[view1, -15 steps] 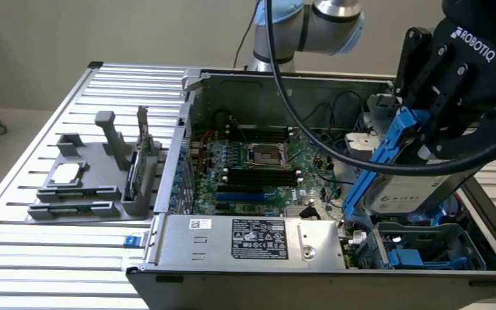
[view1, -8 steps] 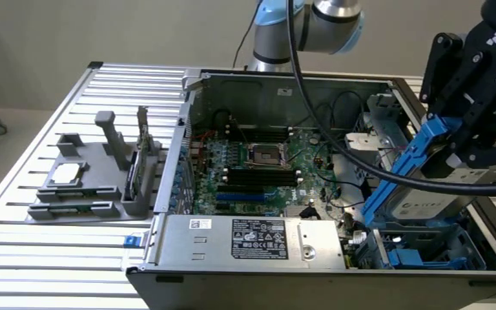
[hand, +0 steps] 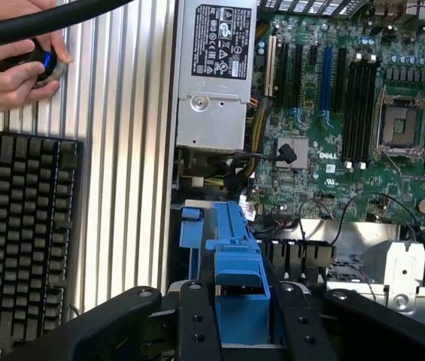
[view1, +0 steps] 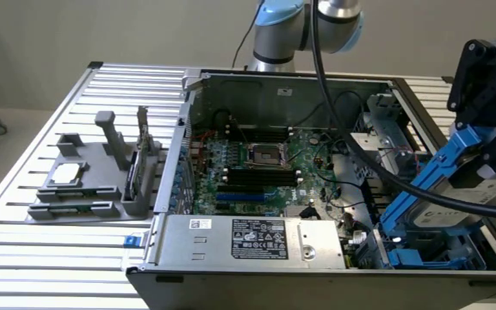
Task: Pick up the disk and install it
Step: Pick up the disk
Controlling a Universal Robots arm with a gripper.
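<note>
My gripper hangs at the exterior view's right, over the open computer case. It is shut on the disk, a silver-grey drive with bright blue rails. The disk is tilted, with its lower end down at the blue drive bay in the case's near right corner. In the wrist view the gripper has its two black fingers clamped either side of the disk's blue rail. Beyond the rail lies the blue drive bay.
A grey labelled power-supply box and the green motherboard occupy the case. A black cable hangs across it. A grey fixture holding a small square chip sits at the exterior view's left. A keyboard and a person's hand lie beside the case.
</note>
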